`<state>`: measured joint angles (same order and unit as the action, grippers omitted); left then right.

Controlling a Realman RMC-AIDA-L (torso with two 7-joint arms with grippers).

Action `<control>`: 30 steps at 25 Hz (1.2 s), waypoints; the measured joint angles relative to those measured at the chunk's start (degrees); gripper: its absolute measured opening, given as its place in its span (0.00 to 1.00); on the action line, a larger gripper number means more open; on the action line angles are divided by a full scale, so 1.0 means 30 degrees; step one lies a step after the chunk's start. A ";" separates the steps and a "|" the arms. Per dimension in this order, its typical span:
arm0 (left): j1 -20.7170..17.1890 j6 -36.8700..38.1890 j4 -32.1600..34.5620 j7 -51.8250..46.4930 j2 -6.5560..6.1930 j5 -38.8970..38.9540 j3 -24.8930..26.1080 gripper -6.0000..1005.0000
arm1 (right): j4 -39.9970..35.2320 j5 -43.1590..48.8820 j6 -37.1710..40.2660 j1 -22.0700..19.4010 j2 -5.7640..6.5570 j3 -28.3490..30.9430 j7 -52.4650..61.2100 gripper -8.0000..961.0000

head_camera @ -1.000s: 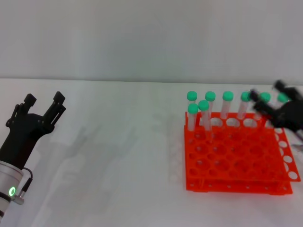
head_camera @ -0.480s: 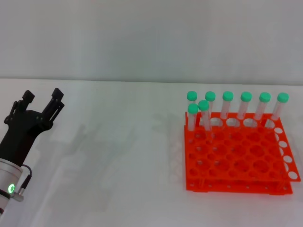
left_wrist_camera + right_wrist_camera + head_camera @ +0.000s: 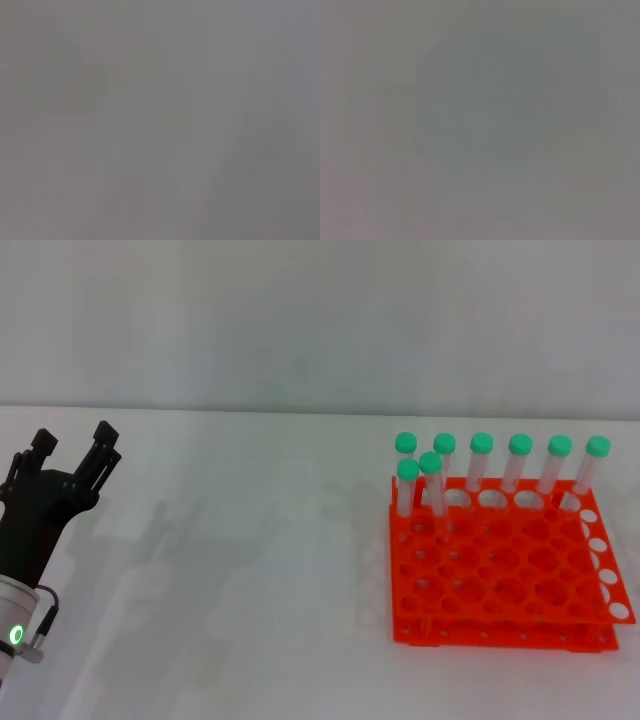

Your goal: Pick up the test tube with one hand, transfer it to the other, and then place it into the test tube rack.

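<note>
The orange-red test tube rack [image 3: 500,632] stands on the white table at the right in the head view. Several green-capped test tubes stand upright in its back rows; the rightmost test tube [image 3: 590,468] is in the back right corner hole. No tube lies loose on the table. My left gripper [image 3: 72,445], on the arm with the green light, hangs open and empty at the far left, well away from the rack. The right gripper is out of view. Both wrist views show only plain grey.
White table [image 3: 250,590] stretches between my left gripper and the rack, with a pale wall behind. The rack's front rows of holes hold nothing.
The right gripper, a second ago at the rack's back right corner, has withdrawn out of view, leaving the tubes standing. My left gripper has drifted a little leftward.
</note>
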<state>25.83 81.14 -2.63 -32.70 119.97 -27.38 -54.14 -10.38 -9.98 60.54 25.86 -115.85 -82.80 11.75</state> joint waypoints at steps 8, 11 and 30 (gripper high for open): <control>0.0108 -0.0100 -0.0032 0.0002 0.0026 0.0393 0.0000 0.89 | 0.0004 -0.0093 -0.0297 0.0203 0.0090 0.0052 -0.0016 0.87; 0.0114 -0.0078 -0.0104 0.0001 0.0052 0.0511 0.0001 0.89 | 0.0005 -0.0100 -0.0611 0.0401 0.0126 0.0439 -0.0031 0.87; 0.0181 -0.0127 -0.0177 0.0003 0.0067 0.0976 0.0001 0.89 | 0.0003 -0.0099 -0.1951 0.1090 0.0157 0.1715 -0.0755 0.87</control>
<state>26.37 80.76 -3.16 -32.69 120.17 -24.45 -54.14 -10.37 -10.28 54.69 29.14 -115.38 -77.66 9.49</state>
